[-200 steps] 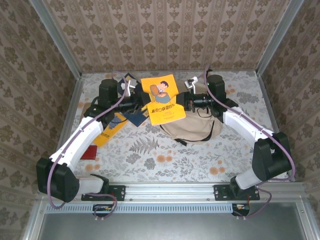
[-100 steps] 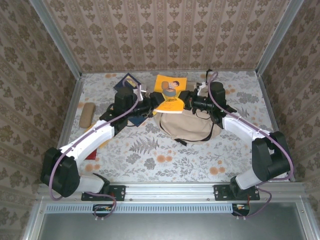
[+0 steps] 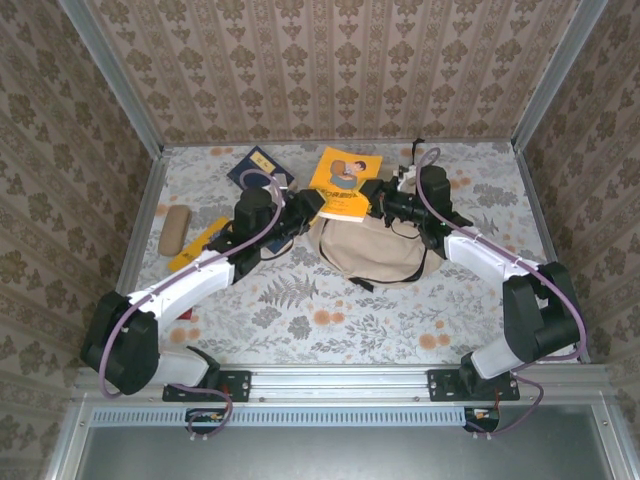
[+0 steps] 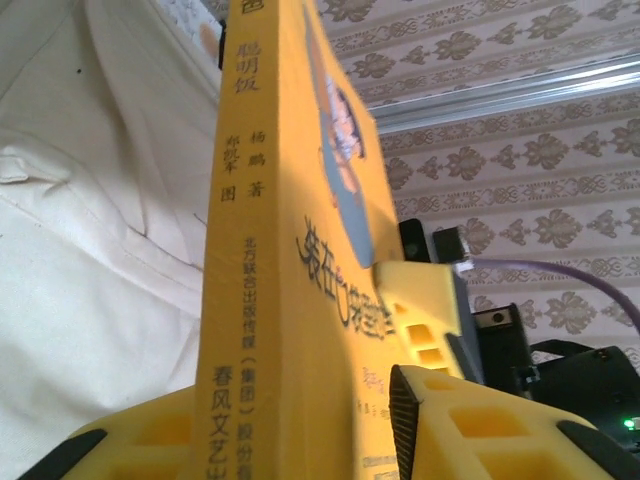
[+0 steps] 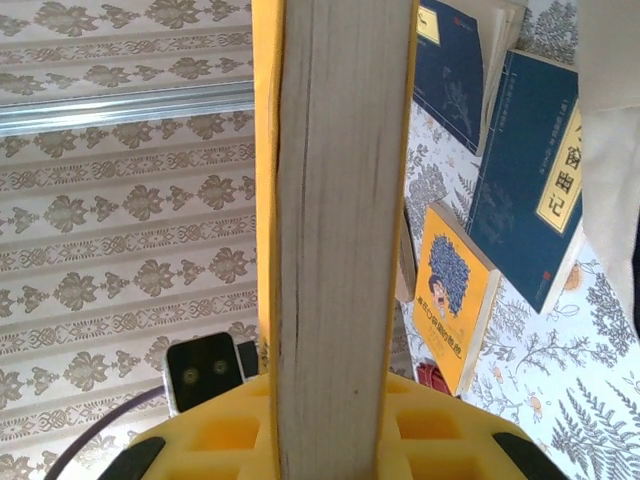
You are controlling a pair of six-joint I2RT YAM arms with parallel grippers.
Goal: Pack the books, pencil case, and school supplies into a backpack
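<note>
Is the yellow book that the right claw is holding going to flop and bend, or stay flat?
Probably mostly flat: the yellow book looks fairly thick at its page edge, and the right claw pinches one side while the left claw is still closing around the other. Its cover looks smooth, so it might slip. Being paper, it is likely light.

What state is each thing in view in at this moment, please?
Backpack: lying on the table, zip unclear.
Held yellow book: gripped by the right fingers only, over the backpack.
Left fingers: still closing around it.
Right fingers: shut on it.
Second yellow book: flat on the table.
Navy books: on the table.
Pencil case: on the table, unpacked.
</note>
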